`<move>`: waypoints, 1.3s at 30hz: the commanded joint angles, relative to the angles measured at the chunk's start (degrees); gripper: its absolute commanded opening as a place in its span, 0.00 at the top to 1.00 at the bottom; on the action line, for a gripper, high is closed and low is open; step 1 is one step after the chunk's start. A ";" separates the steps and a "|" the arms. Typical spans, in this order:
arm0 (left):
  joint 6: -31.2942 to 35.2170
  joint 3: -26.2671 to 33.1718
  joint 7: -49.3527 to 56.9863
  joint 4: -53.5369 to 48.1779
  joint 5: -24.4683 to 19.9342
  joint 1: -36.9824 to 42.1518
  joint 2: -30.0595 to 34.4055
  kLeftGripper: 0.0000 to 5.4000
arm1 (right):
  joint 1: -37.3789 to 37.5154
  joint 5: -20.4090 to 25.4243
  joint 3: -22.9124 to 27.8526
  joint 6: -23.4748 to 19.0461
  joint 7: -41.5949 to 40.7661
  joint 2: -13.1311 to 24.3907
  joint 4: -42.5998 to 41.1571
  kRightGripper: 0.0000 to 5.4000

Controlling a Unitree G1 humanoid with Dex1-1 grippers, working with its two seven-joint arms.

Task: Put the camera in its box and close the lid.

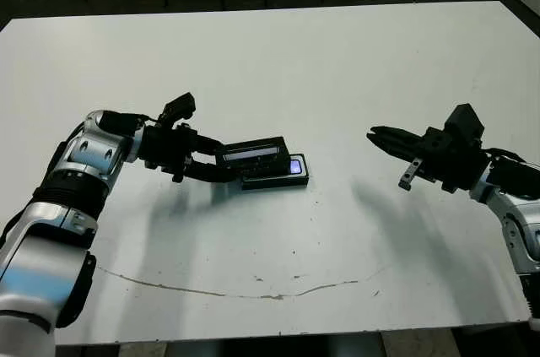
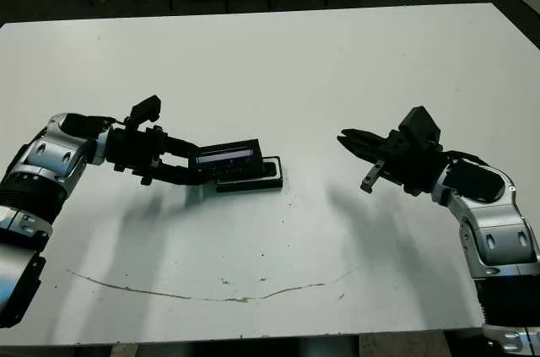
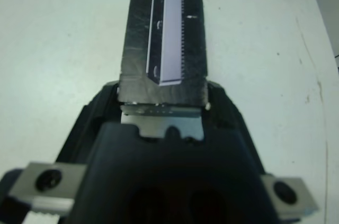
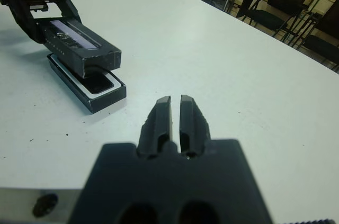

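Note:
The lid (image 1: 251, 153), a black panel with a pale stripe, hangs tilted just above the box, with my left gripper (image 1: 223, 163) shut on its left end. The left wrist view shows the lid (image 3: 161, 49) running straight out from the fingers. The box (image 4: 100, 99), a shallow black tray with a white lining, lies on the table under the lid. At its uncovered right end a dark glossy bar, apparently the camera (image 4: 98, 82), lies inside the lining. The lid hides the remainder. My right gripper (image 1: 375, 135) hovers to the right of the box, shut and holding nothing.
A thin crack line (image 1: 253, 294) runs across the white table (image 1: 278, 62) near its front edge. Chairs (image 4: 270, 7) stand beyond the table's far side.

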State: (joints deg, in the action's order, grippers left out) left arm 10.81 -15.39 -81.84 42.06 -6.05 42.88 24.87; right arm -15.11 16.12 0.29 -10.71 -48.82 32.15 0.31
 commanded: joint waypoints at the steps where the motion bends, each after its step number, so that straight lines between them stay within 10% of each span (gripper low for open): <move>1: -0.83 -1.09 0.31 1.84 2.04 0.57 -0.45 0.52 | 1.01 -0.58 -0.11 -0.87 0.10 0.69 -0.11 1.00; 39: -1.05 -7.06 1.54 -0.56 7.58 -0.32 -4.32 0.52 | 0.20 -0.70 -0.05 0.31 -1.10 0.44 2.36 1.00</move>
State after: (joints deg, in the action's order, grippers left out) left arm 9.90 -20.46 -80.63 41.35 -0.03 44.27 21.76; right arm -15.24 16.18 0.69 -10.31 -49.96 32.18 2.70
